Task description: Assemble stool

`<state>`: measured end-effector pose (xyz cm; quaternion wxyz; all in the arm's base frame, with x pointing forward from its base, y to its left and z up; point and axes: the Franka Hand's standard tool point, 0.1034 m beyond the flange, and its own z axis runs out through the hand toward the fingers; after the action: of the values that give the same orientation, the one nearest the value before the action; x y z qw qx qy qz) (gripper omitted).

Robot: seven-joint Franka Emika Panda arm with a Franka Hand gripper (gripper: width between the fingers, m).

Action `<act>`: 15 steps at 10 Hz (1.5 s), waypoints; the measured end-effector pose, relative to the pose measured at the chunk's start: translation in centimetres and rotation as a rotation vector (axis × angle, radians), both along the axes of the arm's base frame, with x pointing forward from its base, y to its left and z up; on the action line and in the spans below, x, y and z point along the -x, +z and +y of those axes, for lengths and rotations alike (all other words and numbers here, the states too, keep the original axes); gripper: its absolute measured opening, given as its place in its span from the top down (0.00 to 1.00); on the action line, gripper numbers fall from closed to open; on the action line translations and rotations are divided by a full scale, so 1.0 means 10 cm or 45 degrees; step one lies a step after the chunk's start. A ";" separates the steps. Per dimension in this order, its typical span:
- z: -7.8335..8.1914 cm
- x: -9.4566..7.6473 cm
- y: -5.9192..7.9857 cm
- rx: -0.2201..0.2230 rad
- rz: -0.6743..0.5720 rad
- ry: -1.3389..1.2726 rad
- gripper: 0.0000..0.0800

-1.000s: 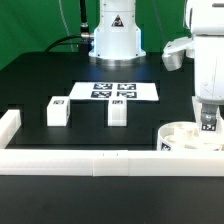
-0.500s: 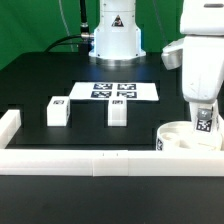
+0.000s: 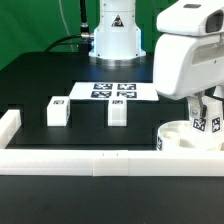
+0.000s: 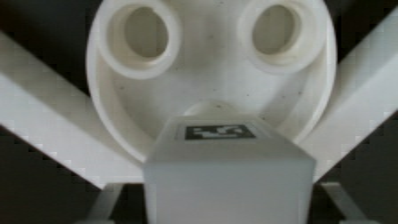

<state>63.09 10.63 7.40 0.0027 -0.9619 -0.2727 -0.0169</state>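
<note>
The round white seat [image 3: 176,139] lies at the exterior view's right, against the front rail. In the wrist view the seat [image 4: 199,75] shows two open sockets. My gripper [image 3: 207,112] is shut on a white block leg [image 3: 206,124] with black-and-white tags and holds it upright in a socket of the seat. In the wrist view the leg [image 4: 222,175] sits between my fingers [image 4: 114,200], its tag facing the camera. Two more legs stand on the table: one at the left [image 3: 57,110] and one nearer the middle [image 3: 118,110].
The marker board [image 3: 115,91] lies flat behind the loose legs. A long white rail [image 3: 90,160] runs along the front, with a short rail [image 3: 8,126] at the left. The robot base [image 3: 117,38] stands at the back.
The arm's wrist has turned and its white housing has swung toward the exterior view's left, filling more of the picture. The held leg stays in the seat, turned a little.
</note>
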 end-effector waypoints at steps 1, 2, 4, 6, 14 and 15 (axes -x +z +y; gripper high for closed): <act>0.01 0.01 0.00 -0.007 0.009 -0.163 0.58; 0.03 0.01 0.00 -0.010 0.011 -0.295 0.58; 0.07 0.02 -0.01 -0.019 0.008 -0.536 0.58; 0.08 0.02 -0.01 -0.025 0.010 -0.676 0.58; 0.13 0.04 -0.01 -0.105 0.051 -1.600 0.58; 0.14 0.04 -0.02 -0.138 0.078 -1.779 0.58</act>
<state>62.73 12.04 7.24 0.0469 -0.9105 0.4109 -0.0013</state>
